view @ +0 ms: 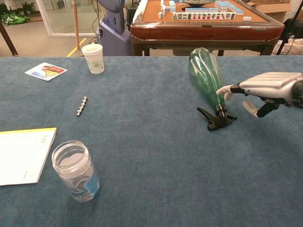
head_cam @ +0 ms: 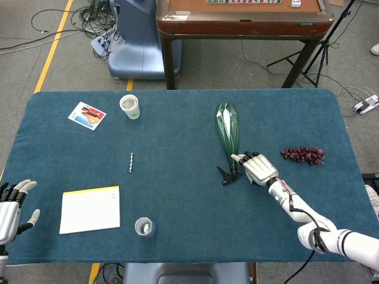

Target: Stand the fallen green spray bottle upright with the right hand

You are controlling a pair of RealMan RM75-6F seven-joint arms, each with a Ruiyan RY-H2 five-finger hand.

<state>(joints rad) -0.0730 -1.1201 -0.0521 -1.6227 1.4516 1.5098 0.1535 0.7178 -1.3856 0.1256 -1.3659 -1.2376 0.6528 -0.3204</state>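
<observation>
Green spray bottle [head_cam: 228, 131] flat mid-table | right robot hand [head_cam: 256, 168] spread, empty, beside nozzle | grapes [head_cam: 303, 154] nr right edge

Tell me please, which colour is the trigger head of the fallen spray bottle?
Black. The trigger head shows best in the chest view, below the green spray bottle.

Looks like some kind of robotics lab or demo space. A blue-felt table [head_cam: 177, 236] is sitting on grey carpet, with loose cables [head_cam: 89, 15] lying around at about 11 o'clock and a yellow floor line [head_cam: 56, 41] running past. A mahjong table [head_cam: 243, 21] is standing at 12 o'clock, a tripod stand [head_cam: 320, 50] at 1 o'clock, and a blue machine base [head_cam: 133, 47] is parked nearby.
</observation>
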